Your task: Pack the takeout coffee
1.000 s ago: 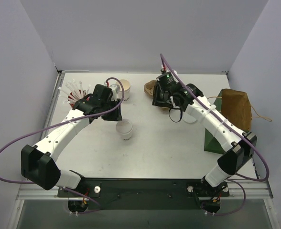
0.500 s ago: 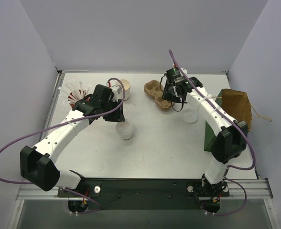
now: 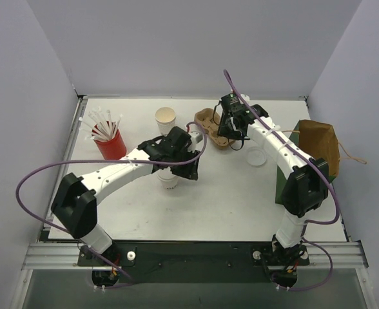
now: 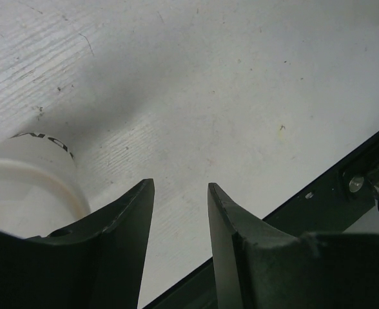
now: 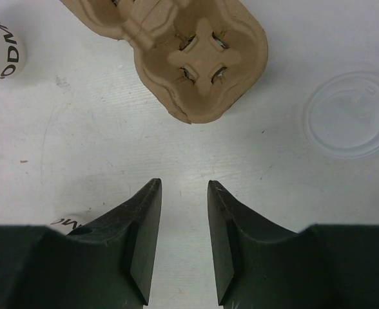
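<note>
left jaws swung beside takeout coffee, side print partly hidden

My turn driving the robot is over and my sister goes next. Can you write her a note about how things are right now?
Left pincer: open, holding nothing, right beside the takeout coffee.
Right pincer: open, empty, over the table near the cardboard cup carrier.
The coffee stands mid-table with its lid on. The paper bag is at the table's right edge.
Done: nothing packed yet.
To do: grip the coffee and put it in the bag.
</note>
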Controlling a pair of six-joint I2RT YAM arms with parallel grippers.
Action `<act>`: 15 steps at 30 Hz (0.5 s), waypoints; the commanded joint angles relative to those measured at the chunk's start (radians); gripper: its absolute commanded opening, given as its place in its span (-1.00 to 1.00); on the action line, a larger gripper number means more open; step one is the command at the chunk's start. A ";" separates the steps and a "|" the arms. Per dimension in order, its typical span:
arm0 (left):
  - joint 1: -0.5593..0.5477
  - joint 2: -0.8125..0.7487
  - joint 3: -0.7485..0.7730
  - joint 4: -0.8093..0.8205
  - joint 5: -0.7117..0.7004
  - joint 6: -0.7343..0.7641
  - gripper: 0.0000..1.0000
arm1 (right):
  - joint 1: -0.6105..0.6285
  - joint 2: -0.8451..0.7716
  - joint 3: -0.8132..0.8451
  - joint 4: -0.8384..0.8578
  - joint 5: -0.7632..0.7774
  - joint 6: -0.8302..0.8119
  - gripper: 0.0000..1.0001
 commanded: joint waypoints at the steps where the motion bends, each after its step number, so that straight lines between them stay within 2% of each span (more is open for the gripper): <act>1: -0.036 0.105 0.079 0.092 -0.037 -0.025 -0.02 | -0.016 -0.044 -0.010 -0.009 0.058 0.006 -0.38; 7: -0.071 0.261 0.134 0.075 -0.229 -0.014 -0.02 | -0.041 -0.069 -0.035 -0.009 0.071 0.015 -0.38; 15: -0.077 0.344 0.095 0.092 -0.313 0.000 -0.02 | -0.053 -0.112 -0.073 0.000 0.061 0.017 -0.38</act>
